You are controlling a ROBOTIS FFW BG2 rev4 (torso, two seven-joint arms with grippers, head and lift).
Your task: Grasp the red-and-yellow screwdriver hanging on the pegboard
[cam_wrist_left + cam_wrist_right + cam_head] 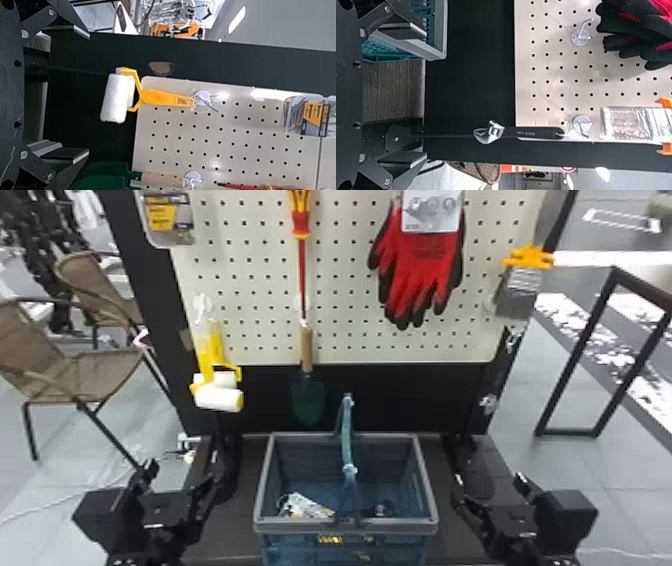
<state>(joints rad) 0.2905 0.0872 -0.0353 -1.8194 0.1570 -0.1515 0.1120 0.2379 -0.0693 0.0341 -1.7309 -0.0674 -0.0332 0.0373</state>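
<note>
Left end effector and right end effector sit released, bottom of frame; reaching the top-centre screwdriver could knock the trowel beneath.

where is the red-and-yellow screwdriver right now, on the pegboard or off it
On it. The screwdriver hangs handle up on the pegboard; the left gripper and right gripper sit low beside the basket, both open.
</note>
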